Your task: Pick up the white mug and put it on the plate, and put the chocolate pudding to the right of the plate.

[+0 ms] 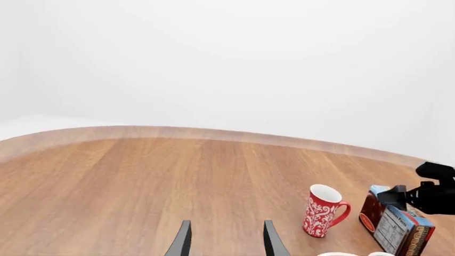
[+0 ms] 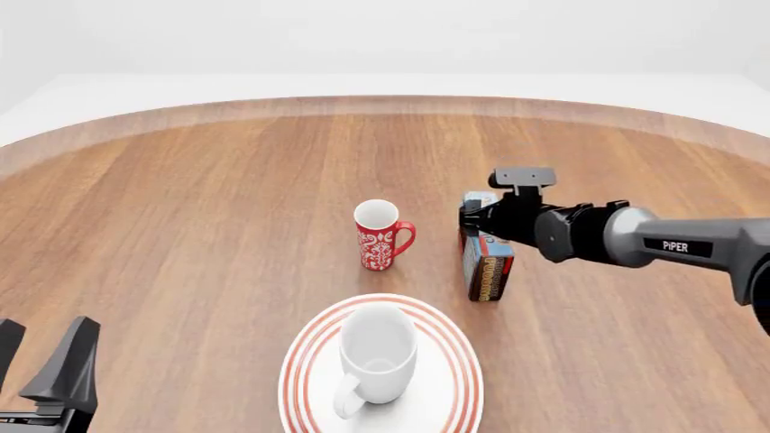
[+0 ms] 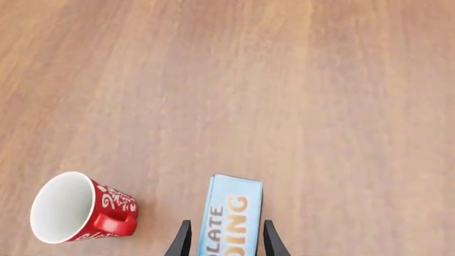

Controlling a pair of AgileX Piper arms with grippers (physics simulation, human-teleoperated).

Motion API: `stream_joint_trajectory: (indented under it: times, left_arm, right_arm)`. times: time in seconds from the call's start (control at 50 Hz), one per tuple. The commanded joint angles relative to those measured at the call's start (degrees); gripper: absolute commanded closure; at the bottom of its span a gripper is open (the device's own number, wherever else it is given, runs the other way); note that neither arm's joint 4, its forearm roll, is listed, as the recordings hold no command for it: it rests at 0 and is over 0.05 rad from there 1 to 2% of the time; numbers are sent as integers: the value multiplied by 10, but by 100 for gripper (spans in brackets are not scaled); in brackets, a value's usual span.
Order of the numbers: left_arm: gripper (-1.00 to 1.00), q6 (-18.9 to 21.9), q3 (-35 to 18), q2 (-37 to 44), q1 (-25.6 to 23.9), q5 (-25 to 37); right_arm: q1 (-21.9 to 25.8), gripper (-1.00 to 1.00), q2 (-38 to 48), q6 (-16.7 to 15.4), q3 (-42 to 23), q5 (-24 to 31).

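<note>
The white mug (image 2: pixel 377 354) stands upright on the plate (image 2: pixel 301 365) near the table's front edge, handle toward me. Behind and to the right of the plate sits the chocolate pudding (image 2: pixel 489 266), its light-blue lettered face (image 3: pixel 231 216) turned up. My right gripper (image 2: pixel 479 219) is down over the carton's far end. In the right wrist view it (image 3: pixel 226 224) is open, one finger on each side of the carton and a small gap showing. My left gripper (image 2: pixel 49 327) is open and holds nothing at the front left, well away from both things.
A red patterned mug (image 2: pixel 380 236) stands just left of the carton, handle toward it, behind the plate. The left wrist view shows this mug (image 1: pixel 323 210) and the carton (image 1: pixel 395 226) side by side. The table's curved far edge (image 2: pixel 385 104) runs across the back.
</note>
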Motion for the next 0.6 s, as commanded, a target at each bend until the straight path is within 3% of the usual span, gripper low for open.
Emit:
stream_joint_trajectory:
  times: [0.02, 0.4, 0.42, 0.6]
  left_arm:
    - [-100, 0, 0, 0, 1, 1]
    - [-100, 0, 0, 0, 0, 0]
    - [-100, 0, 0, 0, 0, 0]
    - [-100, 1, -1, 0, 0, 0]
  right_arm:
    - [0, -100, 11, -5, -6, 18]
    - [-10, -100, 7, -7, -8, 30]
    - [-12, 100, 6, -7, -8, 30]
    - [-13, 100, -2, -11, -3, 29]
